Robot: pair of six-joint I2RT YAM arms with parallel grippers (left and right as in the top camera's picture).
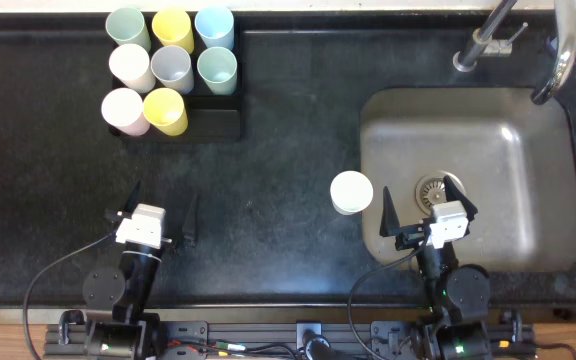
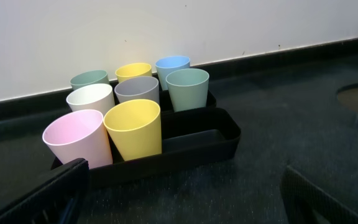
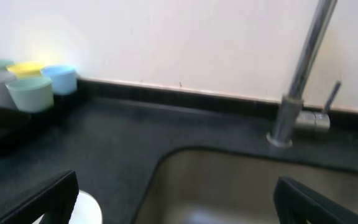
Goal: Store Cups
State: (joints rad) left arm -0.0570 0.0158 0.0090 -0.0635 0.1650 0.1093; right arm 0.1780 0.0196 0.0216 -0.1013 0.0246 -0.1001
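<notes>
A black tray (image 1: 220, 124) at the counter's back left holds several upright cups in pastel colours: green, yellow, blue, white, grey, pink. Its front right slot (image 2: 197, 138) is bare, beside a yellow cup (image 2: 134, 129) and a pink cup (image 2: 78, 138). One white cup (image 1: 351, 192) stands alone on the counter by the sink's left rim; its edge shows as the white cup (image 3: 84, 209) close to my right gripper. My left gripper (image 1: 164, 204) hangs open near the front edge, facing the tray. My right gripper (image 1: 420, 200) is open over the sink's front left part.
A steel sink (image 1: 508, 150) fills the right side, with a drain (image 1: 434, 188) and a faucet (image 1: 488, 35) behind it. A light wall (image 2: 166, 31) backs the dark counter (image 1: 268, 180), which stretches between tray and sink.
</notes>
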